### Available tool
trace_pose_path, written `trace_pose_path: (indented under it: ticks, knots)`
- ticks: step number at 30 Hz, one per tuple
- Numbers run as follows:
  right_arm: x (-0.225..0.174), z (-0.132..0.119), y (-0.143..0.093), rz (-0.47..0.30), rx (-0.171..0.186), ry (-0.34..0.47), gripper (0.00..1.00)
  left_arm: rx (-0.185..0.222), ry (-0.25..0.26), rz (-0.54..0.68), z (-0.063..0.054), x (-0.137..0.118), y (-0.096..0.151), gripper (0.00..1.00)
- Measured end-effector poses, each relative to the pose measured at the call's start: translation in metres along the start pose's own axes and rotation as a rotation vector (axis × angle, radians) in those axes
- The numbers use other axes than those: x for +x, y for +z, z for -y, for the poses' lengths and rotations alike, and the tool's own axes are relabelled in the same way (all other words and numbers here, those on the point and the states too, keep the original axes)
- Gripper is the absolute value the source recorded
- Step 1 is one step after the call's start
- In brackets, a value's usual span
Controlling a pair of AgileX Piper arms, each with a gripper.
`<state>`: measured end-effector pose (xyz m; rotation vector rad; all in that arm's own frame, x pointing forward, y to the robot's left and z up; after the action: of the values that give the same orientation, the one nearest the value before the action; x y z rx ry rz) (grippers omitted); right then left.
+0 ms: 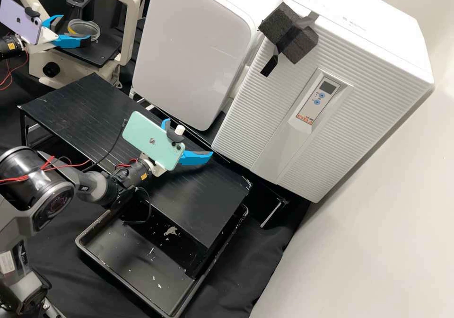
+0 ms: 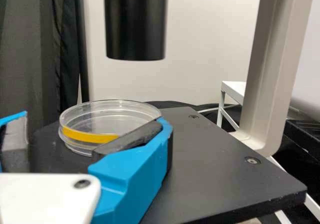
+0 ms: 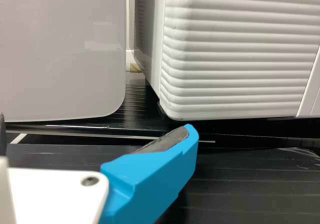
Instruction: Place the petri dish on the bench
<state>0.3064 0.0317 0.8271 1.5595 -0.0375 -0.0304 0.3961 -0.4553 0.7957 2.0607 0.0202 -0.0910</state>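
The left pincer [image 1: 75,29] gapes around the petri dish [image 2: 90,135] on the microscope stage [image 2: 215,179]; the right pincer [image 1: 188,137] hangs open above the worktop [image 1: 203,204].

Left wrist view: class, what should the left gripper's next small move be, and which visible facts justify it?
Probably to draw the fingers of the left gripper together gently on the petri dish. The fingers stand apart with the dish at their tips, and it sits on the microscope stage, so it seemingly needs a hold before going to the bench.
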Motion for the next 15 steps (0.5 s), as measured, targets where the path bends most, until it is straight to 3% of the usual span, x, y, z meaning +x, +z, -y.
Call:
trace_pose_path:
  ticks: [15]
  knots:
    - [0.0, 0.0, 0.0, 0.0, 0.0, 0.0, 1.0, 0.002, 0.01, 0.002, 0.0016, -0.0029, -0.0019, 0.0]
